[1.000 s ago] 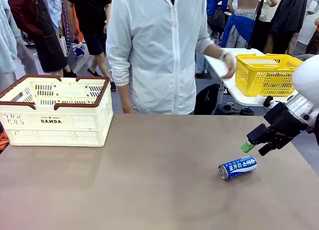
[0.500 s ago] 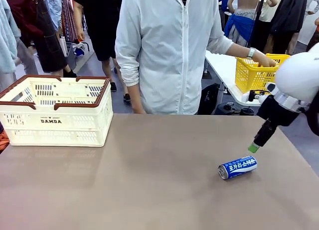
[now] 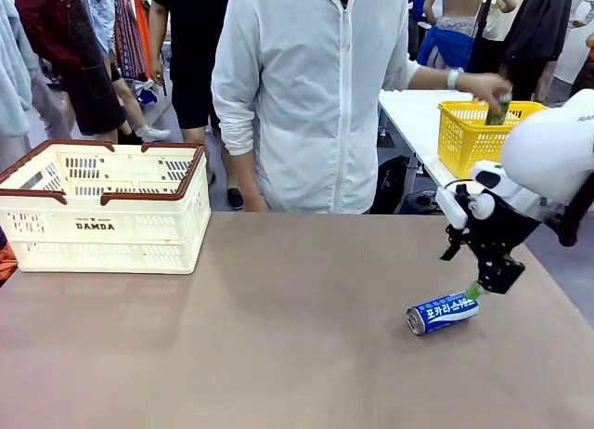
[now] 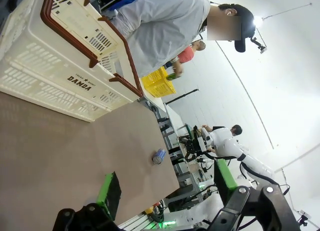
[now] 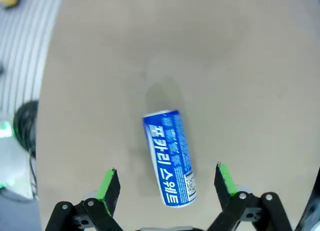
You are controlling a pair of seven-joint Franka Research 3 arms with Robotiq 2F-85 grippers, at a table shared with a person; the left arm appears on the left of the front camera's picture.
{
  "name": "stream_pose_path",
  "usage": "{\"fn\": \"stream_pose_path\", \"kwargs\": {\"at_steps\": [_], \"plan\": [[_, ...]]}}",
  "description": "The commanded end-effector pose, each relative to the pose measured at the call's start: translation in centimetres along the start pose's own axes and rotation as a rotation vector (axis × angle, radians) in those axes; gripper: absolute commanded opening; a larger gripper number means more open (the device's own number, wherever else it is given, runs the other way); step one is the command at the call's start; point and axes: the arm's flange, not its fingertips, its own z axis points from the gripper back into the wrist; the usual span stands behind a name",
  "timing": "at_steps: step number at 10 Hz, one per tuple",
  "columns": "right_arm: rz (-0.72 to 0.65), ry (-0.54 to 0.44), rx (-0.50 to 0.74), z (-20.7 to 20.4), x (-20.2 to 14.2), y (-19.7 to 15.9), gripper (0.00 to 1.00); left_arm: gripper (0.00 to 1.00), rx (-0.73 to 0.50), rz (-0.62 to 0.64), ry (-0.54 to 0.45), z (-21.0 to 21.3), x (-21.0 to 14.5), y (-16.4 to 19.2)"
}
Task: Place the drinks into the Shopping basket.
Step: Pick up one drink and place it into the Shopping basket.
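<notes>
The flat grey-brown table (image 3: 278, 345) spans the scene. A person in a white zip jacket (image 3: 316, 95) stands at its far edge, one arm stretched to the right. The cream-white slotted plastic Shopping basket with dark brown rim (image 3: 102, 227) stands at the far left of the table, upright. A yellow mesh plastic basket (image 3: 478, 143) sits on a white side table at far right. The right gripper (image 5: 166, 180) hangs over the table's right side, fingers spread wide to either side of the can below and gripping nothing. The left gripper (image 4: 167, 186) is likewise spread wide and empty. A slim blue-and-white aluminium can (image 3: 443, 312) lies on its side at near right, well apart from the Shopping basket. The person's hand (image 3: 483, 84) holds a small green can (image 3: 498, 110) above the yellow basket.
</notes>
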Motion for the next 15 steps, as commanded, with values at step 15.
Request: {"fn": "stream_pose_path", "kwargs": {"at_steps": [15], "plan": [[0.107,0.094,0.047,-9.2,-5.4,-1.6,1.0,1.0,-0.019,-0.022,-0.015,0.1,0.0,-0.1]]}}
